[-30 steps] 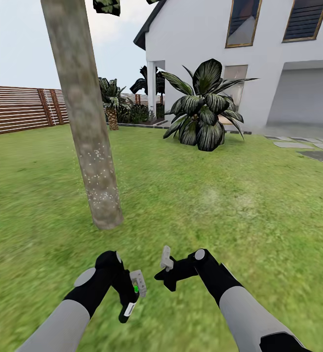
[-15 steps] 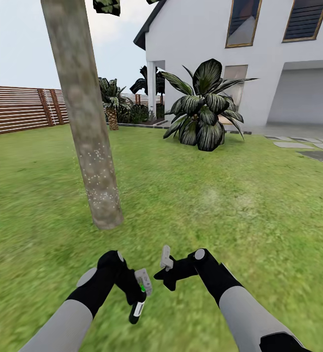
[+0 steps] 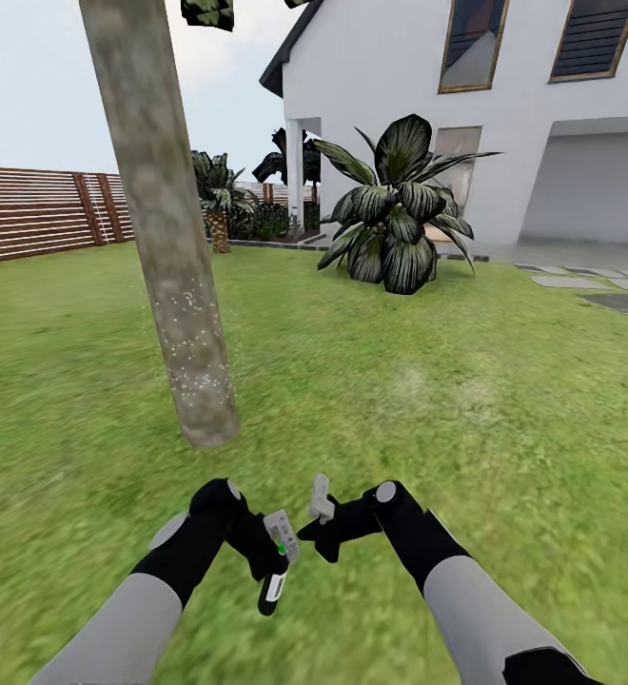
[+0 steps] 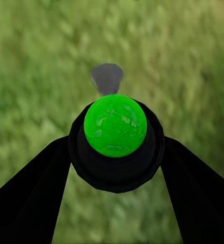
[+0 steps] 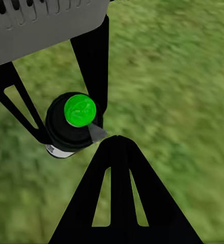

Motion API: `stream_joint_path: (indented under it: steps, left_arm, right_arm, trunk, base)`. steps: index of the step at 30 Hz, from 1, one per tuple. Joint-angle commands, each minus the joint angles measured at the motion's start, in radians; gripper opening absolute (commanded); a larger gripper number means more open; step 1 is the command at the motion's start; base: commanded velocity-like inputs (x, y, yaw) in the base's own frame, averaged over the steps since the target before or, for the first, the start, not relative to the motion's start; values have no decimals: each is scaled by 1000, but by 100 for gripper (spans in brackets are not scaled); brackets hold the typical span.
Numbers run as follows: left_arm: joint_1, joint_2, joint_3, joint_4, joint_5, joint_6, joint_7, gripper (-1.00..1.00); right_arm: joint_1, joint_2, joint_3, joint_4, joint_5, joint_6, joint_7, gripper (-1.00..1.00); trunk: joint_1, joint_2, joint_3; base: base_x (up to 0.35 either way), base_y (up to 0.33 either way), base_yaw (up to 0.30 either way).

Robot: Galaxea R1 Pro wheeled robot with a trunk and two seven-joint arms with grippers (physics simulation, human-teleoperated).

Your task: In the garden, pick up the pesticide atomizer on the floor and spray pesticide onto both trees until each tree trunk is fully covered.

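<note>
Bright, even daylight — no strong shadows; grass blurred, especially in both wrist views

White house, slatted brown fence, broad green lawn

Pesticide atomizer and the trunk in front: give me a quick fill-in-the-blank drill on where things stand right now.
1. The pesticide atomizer is held by the ____ gripper.
2. The knob on top of the atomizer is coloured ____.
3. Whitish pesticide specks dot the lower part of the tree ____.
4. The ground under both arms is ____.

Missing words: left; green; trunk; grass
</note>
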Motion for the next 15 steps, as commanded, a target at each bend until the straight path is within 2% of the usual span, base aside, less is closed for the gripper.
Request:
stream_joint_path:
  steps: [1, 7, 11, 15]
  left_arm:
    - [0, -1, 0, 0, 0, 0, 0, -100]
    - [-1, -1, 0, -1, 4, 0, 3, -100]
    - [-2, 0, -1, 0, 72, 0, 48, -100]
    - [-2, 0, 0, 0, 94, -1, 65, -100]
  right_arm:
    - [0, 0, 0, 0, 0, 0, 0, -100]
    - [0, 0, 0, -23, -1, 0, 0, -100]
    - [0, 0, 0, -28, -2, 0, 1, -100]
    - [0, 0, 0, -28, -2, 0, 1, -100]
  trunk:
    - [0, 0, 0]
    - [0, 0, 0]
    - [0, 0, 0]
    - [0, 0, 0]
  base:
    - [0, 0, 0]
    - [0, 0, 0]
    - [0, 0, 0]
    - [0, 0, 0]
